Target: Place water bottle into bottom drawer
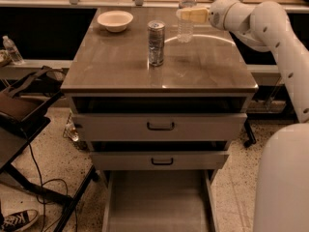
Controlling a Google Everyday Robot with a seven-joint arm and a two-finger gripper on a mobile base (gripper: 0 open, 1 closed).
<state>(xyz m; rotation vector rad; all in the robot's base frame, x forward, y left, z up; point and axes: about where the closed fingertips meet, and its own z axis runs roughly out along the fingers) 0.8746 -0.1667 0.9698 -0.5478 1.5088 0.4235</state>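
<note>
The water bottle (pixel 185 21), clear ribbed plastic with a white cap, stands upright near the back of the cabinet top (pixel 116 64). My gripper (pixel 186 14) reaches in from the right at the bottle's upper part, its pale fingers (pixel 194 15) level with the label band. The bottom drawer (pixel 157 209) is pulled out at the foot of the cabinet, showing a plain grey floor.
A silver drink can (pixel 156 43) stands mid-top, in front and left of the bottle. A white bowl (pixel 115 20) sits at the back left. Two grey drawers with black handles (pixel 161 126) are above the bottom drawer. A dark chair and cables are at the left.
</note>
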